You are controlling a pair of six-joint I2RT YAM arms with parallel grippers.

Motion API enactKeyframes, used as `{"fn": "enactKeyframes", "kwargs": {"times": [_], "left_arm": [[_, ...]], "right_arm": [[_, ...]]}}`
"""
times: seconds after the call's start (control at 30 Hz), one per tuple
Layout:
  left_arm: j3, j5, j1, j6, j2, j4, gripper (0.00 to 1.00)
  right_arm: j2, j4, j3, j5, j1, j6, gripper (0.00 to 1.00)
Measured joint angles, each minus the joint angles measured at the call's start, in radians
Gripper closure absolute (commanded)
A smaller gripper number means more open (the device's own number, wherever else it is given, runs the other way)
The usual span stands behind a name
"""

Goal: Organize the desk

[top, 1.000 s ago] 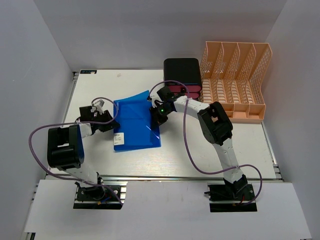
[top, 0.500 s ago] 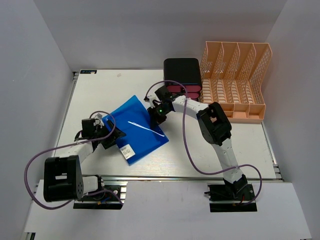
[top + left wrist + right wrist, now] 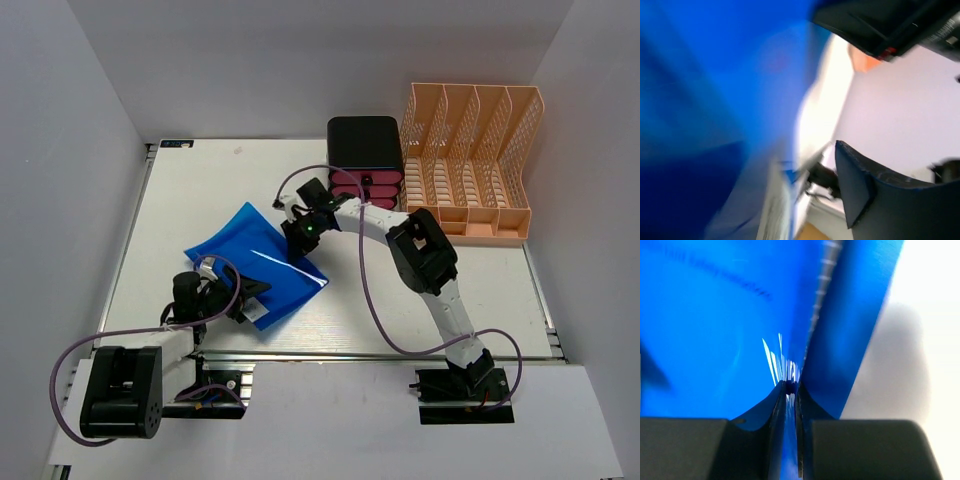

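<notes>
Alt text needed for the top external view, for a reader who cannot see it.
The right gripper pinches the far edge of a blue folder set askew on the white desk, while the left gripper sits open at the folder's near corner. A black box and a peach file rack stand at the far right.

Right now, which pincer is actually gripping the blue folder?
The right pincer: its jaws are shut on the blue folder's edge. The left pincer sits by the folder's near corner with jaws wide apart, gripping nothing.
</notes>
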Motion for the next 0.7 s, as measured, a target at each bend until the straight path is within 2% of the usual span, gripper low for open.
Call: {"fn": "enactKeyframes", "kwargs": {"times": [0.07,0.13,0.27,0.3,0.33,0.37,0.4,0.47,0.5,0.53,0.57,0.7], "left_arm": [[-0.003,0.029,-0.005,-0.035,-0.001,0.037,0.23],[-0.003,0.033,-0.001,-0.055,0.0,0.059,0.32],[0.002,0.029,-0.002,-0.061,-0.026,0.05,0.55],[0.007,0.024,-0.004,-0.058,-0.044,0.03,0.67],[0.015,0.017,-0.005,-0.053,-0.069,0.001,0.75],[0.025,0.011,-0.004,-0.04,-0.094,-0.042,0.82],[0.038,0.002,0.0,-0.029,-0.124,-0.106,0.92],[0.065,-0.023,-0.001,0.007,-0.177,-0.231,0.99],[0.087,-0.037,-0.004,0.034,-0.2,-0.296,1.0],[0.111,-0.053,-0.005,0.055,-0.221,-0.357,1.0],[0.135,-0.064,-0.008,0.075,-0.237,-0.406,1.0],[0.285,-0.144,-0.015,0.19,-0.27,-0.632,1.0]], "right_arm": [[0.003,0.021,0.0,-0.004,0.023,0.001,0.89],[0.003,0.027,0.002,0.005,0.027,-0.001,0.89],[0.003,0.032,0.002,0.005,0.027,0.0,0.86],[0.003,0.034,0.002,0.005,0.027,0.0,0.82],[0.003,0.04,-0.001,0.004,0.027,-0.001,0.79],[0.002,0.05,-0.006,0.007,0.029,-0.002,0.75],[-0.002,0.06,-0.013,0.013,0.029,-0.004,0.66],[-0.011,0.074,-0.025,0.014,0.027,-0.008,0.55],[-0.016,0.08,-0.031,0.012,0.029,-0.011,0.42],[-0.022,0.083,-0.035,0.012,0.031,-0.01,0.23],[-0.029,0.089,-0.04,-0.002,0.034,-0.008,0.11],[-0.065,0.091,-0.061,0.027,0.064,-0.046,0.11]]}}
